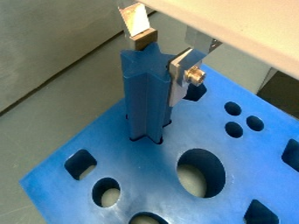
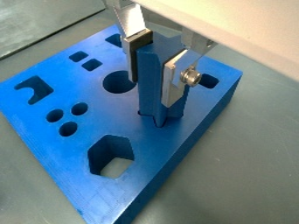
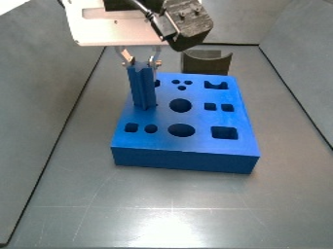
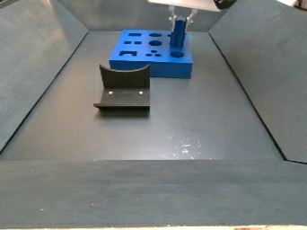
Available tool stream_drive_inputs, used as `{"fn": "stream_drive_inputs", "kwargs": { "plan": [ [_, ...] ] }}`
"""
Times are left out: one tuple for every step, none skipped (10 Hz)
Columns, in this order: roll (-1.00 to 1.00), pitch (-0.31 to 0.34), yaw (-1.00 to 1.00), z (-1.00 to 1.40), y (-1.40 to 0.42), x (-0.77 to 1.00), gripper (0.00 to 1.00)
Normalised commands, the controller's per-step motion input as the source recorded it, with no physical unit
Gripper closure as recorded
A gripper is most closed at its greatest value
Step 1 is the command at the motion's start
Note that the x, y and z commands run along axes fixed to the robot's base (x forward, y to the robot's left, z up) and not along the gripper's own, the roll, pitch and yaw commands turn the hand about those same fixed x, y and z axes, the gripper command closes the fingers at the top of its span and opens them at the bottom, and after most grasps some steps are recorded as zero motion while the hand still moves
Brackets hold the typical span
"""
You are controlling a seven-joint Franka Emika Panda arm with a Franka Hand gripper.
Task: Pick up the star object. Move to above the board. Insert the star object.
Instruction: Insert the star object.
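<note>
The star object [image 1: 142, 96], a tall ridged blue rod, stands upright with its lower end in a hole of the board [image 1: 146, 179]. The board is a thick blue block with many dark cut-outs. My gripper [image 1: 162, 57] straddles the rod's top, one silver finger on each side, and the pads look pressed against it. In another wrist view the gripper [image 2: 156, 59] holds the star object [image 2: 155, 83] near one edge of the board [image 2: 176, 149]. Both side views show the star object [image 3: 139, 88] [image 4: 178, 40] upright under the gripper [image 3: 139, 60] [image 4: 180, 20].
The dark fixture [image 4: 124, 88] stands on the grey floor in front of the board [image 4: 150, 70]; in a side view the fixture [image 3: 204, 60] shows behind the board [image 3: 182, 151]. Sloping grey walls enclose the floor.
</note>
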Motion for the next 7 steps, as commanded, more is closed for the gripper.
{"fn": "stream_drive_inputs", "kwargs": {
  "plan": [
    [0.63,-0.117,0.0,-0.71,0.0,-0.01,1.0],
    [0.66,-0.08,-0.07,-0.72,-0.07,0.09,1.0],
    [0.59,0.0,-0.35,-0.82,-0.04,0.24,1.0],
    [0.33,0.117,-0.54,-0.81,-0.01,0.11,1.0],
    [0.01,0.0,-0.16,-0.25,0.0,0.0,1.0],
    [0.0,0.083,0.0,-0.07,0.0,0.1,1.0],
    [0.03,0.526,-0.19,-0.49,0.18,0.0,1.0]
  ]
}}
